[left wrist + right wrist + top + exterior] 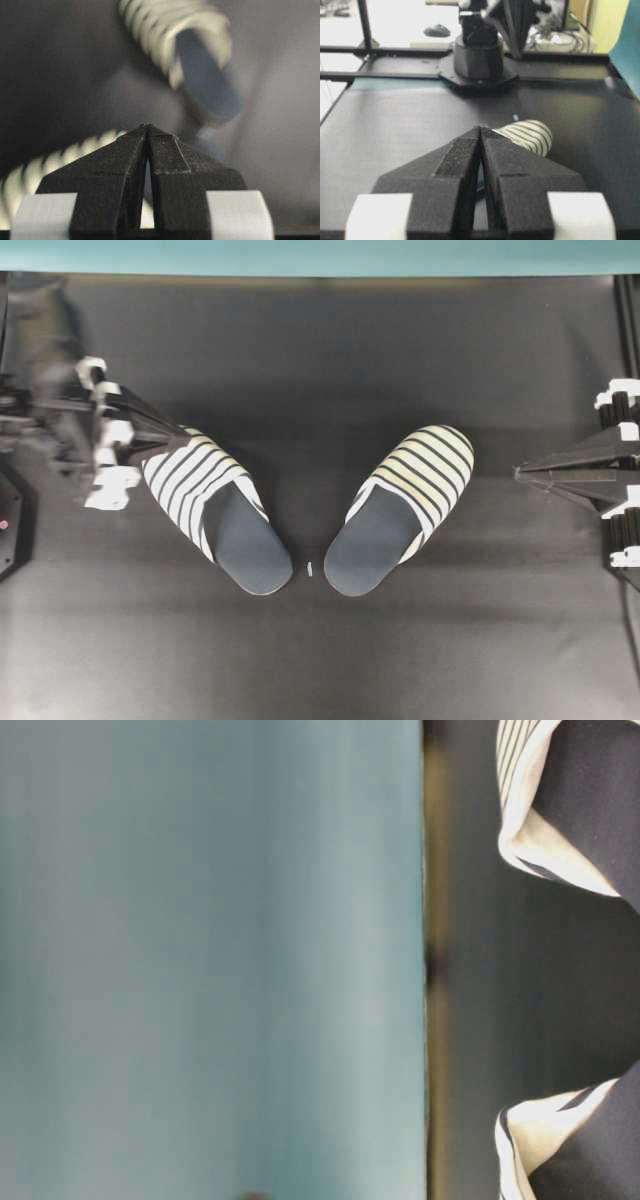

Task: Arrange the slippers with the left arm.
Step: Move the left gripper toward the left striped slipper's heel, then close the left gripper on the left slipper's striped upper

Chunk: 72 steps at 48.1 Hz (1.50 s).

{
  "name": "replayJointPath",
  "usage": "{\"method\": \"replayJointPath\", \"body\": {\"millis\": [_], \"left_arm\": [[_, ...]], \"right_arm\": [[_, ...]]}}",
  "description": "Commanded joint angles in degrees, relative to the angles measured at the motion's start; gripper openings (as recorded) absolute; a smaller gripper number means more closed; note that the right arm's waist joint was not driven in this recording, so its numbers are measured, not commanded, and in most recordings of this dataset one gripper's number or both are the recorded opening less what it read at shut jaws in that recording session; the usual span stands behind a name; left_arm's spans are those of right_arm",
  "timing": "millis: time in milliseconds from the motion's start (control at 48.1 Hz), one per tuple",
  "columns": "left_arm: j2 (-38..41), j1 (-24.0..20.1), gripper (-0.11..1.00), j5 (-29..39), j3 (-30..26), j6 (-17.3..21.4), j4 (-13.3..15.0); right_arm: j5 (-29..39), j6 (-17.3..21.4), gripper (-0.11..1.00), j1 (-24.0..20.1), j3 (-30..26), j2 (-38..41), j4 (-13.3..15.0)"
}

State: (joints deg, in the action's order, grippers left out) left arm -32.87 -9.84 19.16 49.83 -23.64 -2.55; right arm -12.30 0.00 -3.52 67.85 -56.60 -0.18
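Black mat [330, 660], left end effector [148, 129] closed, empty

No readable text, label, brand or number in any view — slippers [300, 510] carry stripes only

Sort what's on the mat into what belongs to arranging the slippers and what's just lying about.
Belongs to the job:
left slipper
right slipper
left gripper, shut, at the left slipper's toe

Just lying about:
small white scrap between the heels
right gripper, shut, parked at the side
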Motion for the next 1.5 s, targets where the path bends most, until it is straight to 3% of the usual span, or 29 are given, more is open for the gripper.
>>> {"method": "replayJointPath", "body": {"millis": [0,83,250,354,707,1227,1352,1477], "left_arm": [[2.37,0.0,0.09,3.78,-3.16,0.18,-0.26],[4.75,-0.18,0.26,6.33,-4.39,-0.35,-0.26],[11.16,-0.18,0.75,12.74,-7.12,0.53,-0.26],[16.08,0.09,0.9,16.61,-8.96,0.7,-0.18],[30.32,0.62,0.89,21.8,-16.61,1.05,-0.26],[35.33,0.7,0.85,21.97,-16.52,2.02,-0.26],[35.07,0.44,0.68,21.88,-16.52,2.2,-0.35],[33.57,0.44,0.33,21.88,-16.52,2.81,-0.44]], "right_arm": [[-0.26,0.35,0.0,0.0,-0.18,0.0,-0.09],[-0.26,0.26,0.0,0.0,0.09,-0.18,-0.09],[-0.18,0.26,0.0,0.0,0.62,-0.7,-0.09],[-0.09,0.35,0.0,0.09,0.97,-1.14,-0.09],[-0.09,0.44,0.0,0.0,2.46,-3.69,-0.09],[-0.18,0.35,0.0,0.0,2.99,-4.66,-0.09],[-0.18,0.26,0.0,0.0,3.08,-4.66,-0.09],[-0.18,0.26,0.0,0.09,3.25,-4.66,-0.09]]}}
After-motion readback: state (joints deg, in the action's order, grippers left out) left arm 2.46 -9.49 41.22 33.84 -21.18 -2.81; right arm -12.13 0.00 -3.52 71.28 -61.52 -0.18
